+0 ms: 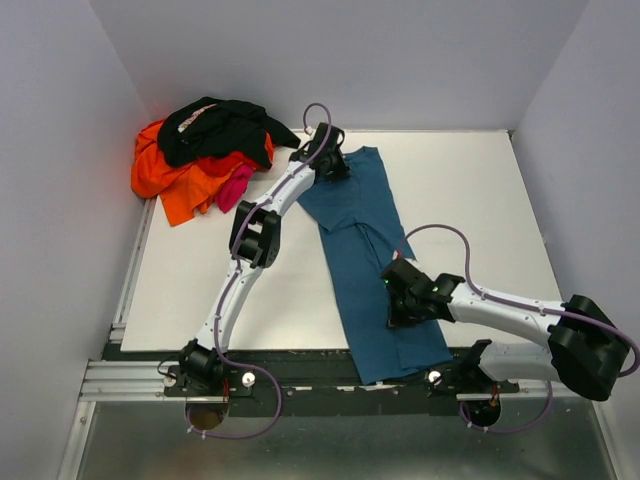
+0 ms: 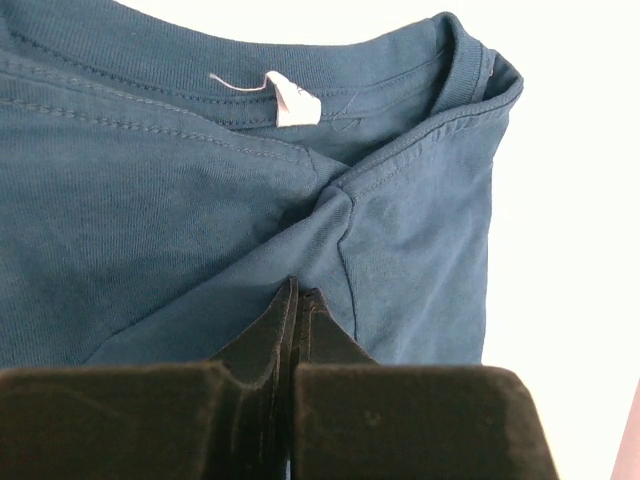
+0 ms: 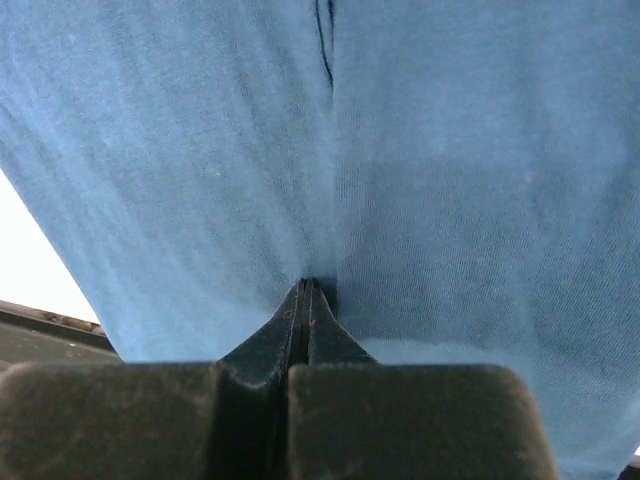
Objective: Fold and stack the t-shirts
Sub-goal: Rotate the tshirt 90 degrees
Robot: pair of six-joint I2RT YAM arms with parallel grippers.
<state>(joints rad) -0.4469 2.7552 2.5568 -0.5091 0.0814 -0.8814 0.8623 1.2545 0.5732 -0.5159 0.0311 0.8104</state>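
Note:
The teal-blue t-shirt [image 1: 365,250] lies on the white table [image 1: 470,200] as a long narrow strip, sides folded in, collar at the far end and hem over the near edge. My left gripper [image 1: 330,165] is at the collar end; in the left wrist view its jaws [image 2: 298,292] are shut on a fold of the shirt [image 2: 150,200] below the white neck label [image 2: 292,100]. My right gripper [image 1: 398,300] is near the hem; its jaws [image 3: 308,283] are shut on puckered teal cloth [image 3: 450,150]. The black [image 1: 220,125], orange [image 1: 175,180] and magenta-pink [image 1: 237,185] shirts lie heaped at the far left.
Grey walls close in the table on the left, back and right. A metal rail [image 1: 300,365] with the arm bases runs along the near edge. The heap of shirts sits in the far left corner, close to the left arm's elbow.

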